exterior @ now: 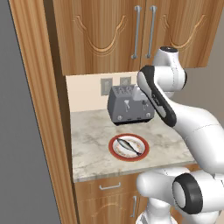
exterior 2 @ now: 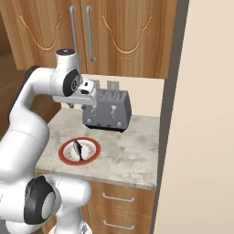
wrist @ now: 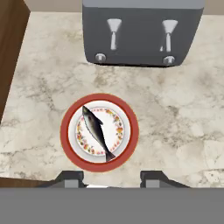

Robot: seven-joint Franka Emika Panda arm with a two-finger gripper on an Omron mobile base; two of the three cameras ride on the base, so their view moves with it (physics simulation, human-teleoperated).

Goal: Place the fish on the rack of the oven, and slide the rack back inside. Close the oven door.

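The fish (wrist: 97,131) lies slantwise on a red-rimmed white plate (wrist: 65,131) on the marble counter. It is silver-grey with a darker back. In the base views the fish (exterior: 128,145) (exterior 2: 78,150) rests on the same plate (exterior: 144,151) (exterior 2: 93,153) near the counter's front edge. My gripper (wrist: 111,179) hangs well above the plate and looks straight down at it. Its fingertips stand apart, open, with nothing between them. My hand (exterior 2: 87,93) hovers in front of the toaster. The oven, its rack and the oven door are out of view.
A grey four-slot toaster (exterior: 129,105) (exterior 2: 107,109) (wrist: 142,30) stands at the back of the counter (exterior: 92,148). Wooden upper cabinets (exterior: 109,30) hang above it. A tall wooden panel (exterior: 39,109) bounds the counter's left side, and a beige wall (exterior 2: 201,137) its right.
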